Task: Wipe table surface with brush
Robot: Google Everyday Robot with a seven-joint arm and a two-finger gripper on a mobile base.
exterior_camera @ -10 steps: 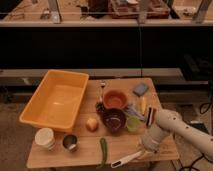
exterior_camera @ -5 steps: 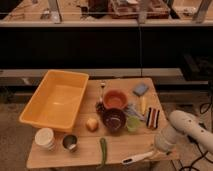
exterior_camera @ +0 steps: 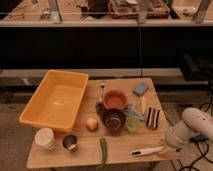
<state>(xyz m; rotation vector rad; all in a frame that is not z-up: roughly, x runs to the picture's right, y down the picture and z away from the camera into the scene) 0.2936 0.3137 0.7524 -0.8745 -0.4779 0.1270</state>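
Observation:
The table surface (exterior_camera: pixel 120 145) is a light tan wooden top crowded with things. The brush (exterior_camera: pixel 145 151), long, slim and white, lies low over the table's front right corner, its handle end at my gripper (exterior_camera: pixel 166 145). The gripper sits at the end of my white arm (exterior_camera: pixel 192 127), which reaches in from the right over the table's right front edge. It is shut on the brush's right end. The brush's left end points toward the green vegetable (exterior_camera: pixel 103 151).
An orange-yellow tub (exterior_camera: pixel 55 100) fills the left side. In the middle stand an orange bowl (exterior_camera: pixel 115 98), a dark bowl (exterior_camera: pixel 114 120) and a green cup (exterior_camera: pixel 132 124). A blue sponge (exterior_camera: pixel 140 89) and a striped object (exterior_camera: pixel 153 117) are at the right. A white cup (exterior_camera: pixel 45 138) and a metal cup (exterior_camera: pixel 69 143) stand at the front left.
My arm has drawn back to the right, and the brush has slid with it along the front edge, away from the green vegetable toward the right corner.

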